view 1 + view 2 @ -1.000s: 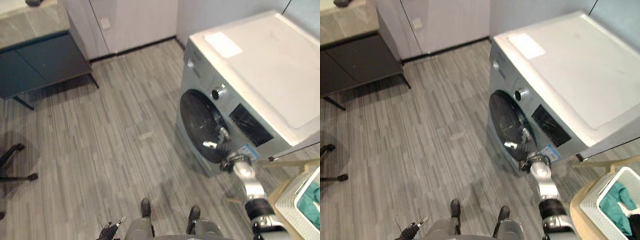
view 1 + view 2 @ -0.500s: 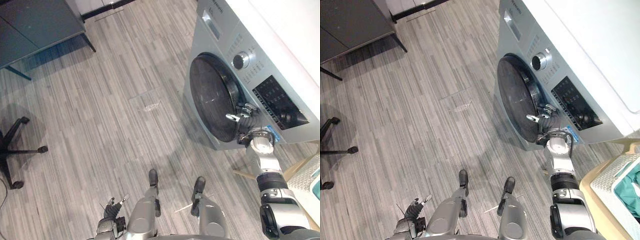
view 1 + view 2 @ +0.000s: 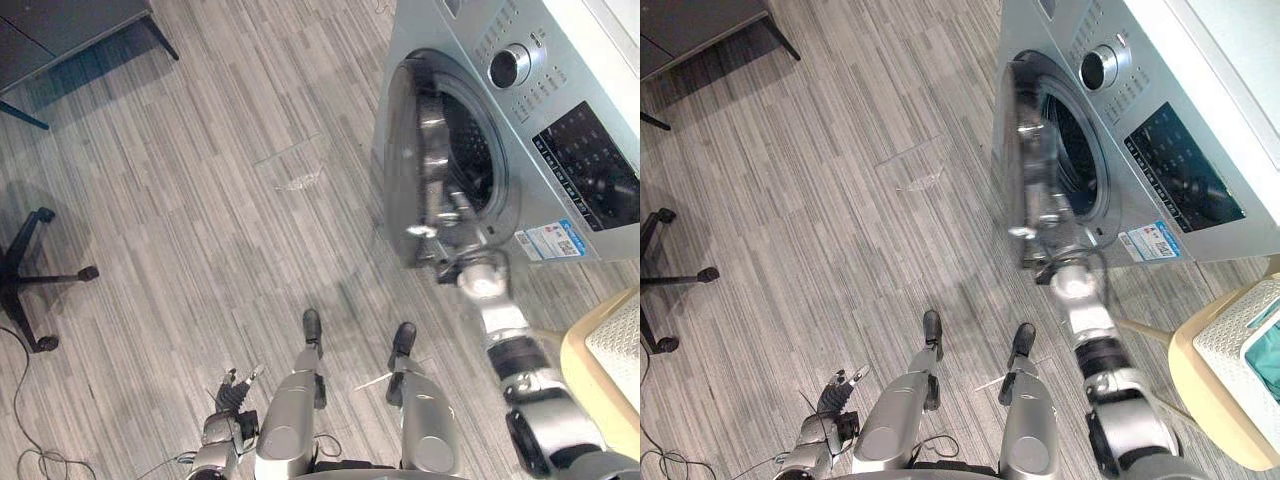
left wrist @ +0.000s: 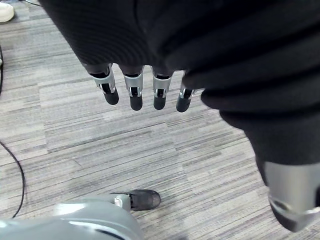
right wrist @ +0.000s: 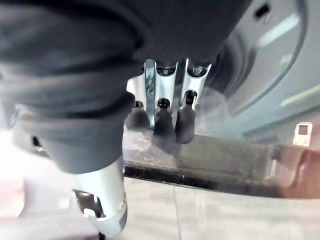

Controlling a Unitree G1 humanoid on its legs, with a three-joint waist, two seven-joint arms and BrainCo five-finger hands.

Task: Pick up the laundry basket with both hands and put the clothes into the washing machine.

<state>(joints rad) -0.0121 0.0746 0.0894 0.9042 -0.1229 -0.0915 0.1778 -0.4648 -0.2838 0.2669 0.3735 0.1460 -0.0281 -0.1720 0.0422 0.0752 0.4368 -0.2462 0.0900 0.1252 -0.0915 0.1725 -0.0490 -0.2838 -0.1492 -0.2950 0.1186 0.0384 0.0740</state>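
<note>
At washer: door part open, right hand at its edge, grip untellable; left hand slack, empty. Next, likely: swing door fully open right-handed.

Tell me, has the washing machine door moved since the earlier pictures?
Yes. It lay shut against the washing machine front; now the door has swung out from the drum opening, with the right hand at its edge.

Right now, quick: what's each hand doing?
Left hand: open, holding nothing, hanging over the floor.
Right hand: open, fingertips against the washing machine door edge.
</note>
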